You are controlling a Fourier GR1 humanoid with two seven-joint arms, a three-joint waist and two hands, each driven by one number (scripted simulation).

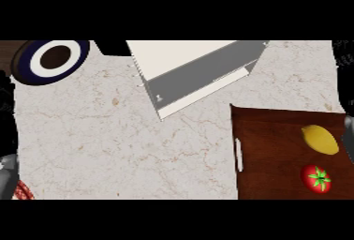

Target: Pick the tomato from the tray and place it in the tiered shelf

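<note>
**A:** What's cut off or hard for you to read here?

**B:** Your tray runs out past the right and lower edges, so you see only part of it. The tiered shelf is clipped at the top. A dark ring-shaped object sits at the upper left, partly off the tabletop; you can't tell what it is. At the lower left edge there's a grey sliver with a reddish patch beside it, too small to identify. A dark shape at the right edge could be a robot hand, but you cannot tell, nor whether any fingers are open or curled.

**A:** And the counts?

**B:** One tomato, lying on the tray near its lower right, nothing touching it. One lemon just above it, apart. One tray, one shelf, well apart from the tomato.
</note>
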